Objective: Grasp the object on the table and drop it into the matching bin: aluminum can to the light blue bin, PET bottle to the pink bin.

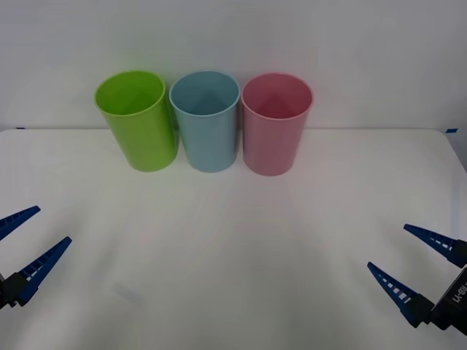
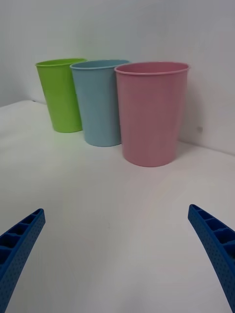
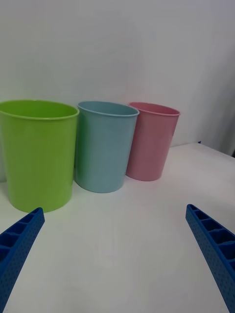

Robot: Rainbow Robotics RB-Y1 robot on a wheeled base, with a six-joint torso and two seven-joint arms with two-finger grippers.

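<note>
The light blue bin (image 1: 207,120) stands upright in the middle of a row at the back of the white table (image 1: 233,248), and the pink bin (image 1: 276,124) touches its right side. The object, whether aluminum can or PET bottle, is out of view. My left gripper (image 1: 52,224) hangs open well above the table's front left with nothing between its fingers. Open and empty too, my right gripper (image 1: 388,246) sits at the front right. The right wrist view has the pink bin (image 2: 151,113) closest and the light blue bin (image 2: 100,102) behind it. Both bins are far from either gripper.
A lime green bin (image 1: 136,120) stands left of the light blue one, the nearest bin (image 3: 38,154) in the left wrist view. A plain white wall rises just behind the row. Bare tabletop stretches between the bins and both grippers.
</note>
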